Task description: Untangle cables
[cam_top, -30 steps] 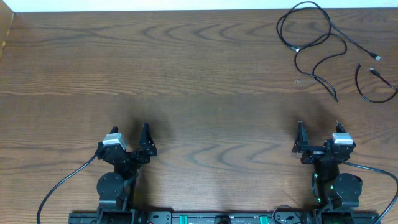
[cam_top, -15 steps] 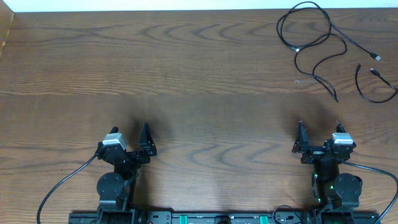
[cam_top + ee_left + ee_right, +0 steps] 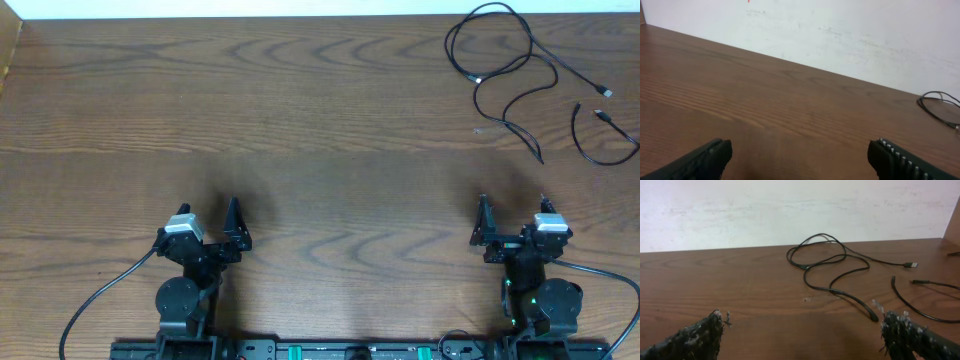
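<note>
Over the table, far-right corner: long looped black cord (image 3: 448, 45) w/ small plug ends. A short curved black cord (image 3: 590, 155) lies just beside it, nearer the right edge, apart from it.
Overhead, surface: brown wood-grain table (image 3: 300, 100); both cords lie flat on it.
Overhead, L gripper (image 3: 210, 215): near edge, left side, jaws spread wide, holding nothing, well apart from cords.
Overhead, R gripper (image 3: 513, 210): near edge, right side, jaws spread wide, holding nothing; cords ahead of it, no contact.
L wrist cam: L gripper (image 3: 800, 160) fingertips wide apart, bare tabletop btwn them. Part of long looped black cord (image 3: 935, 112) shows far right; white wall (image 3: 840, 25) behind.
R wrist cam: R gripper (image 3: 802, 330) fingers wide apart, nothing btwn them. Long looped black cord (image 3: 840, 293) lies ahead, centre; short curved black cord (image 3: 920, 313) lies to its right.
</note>
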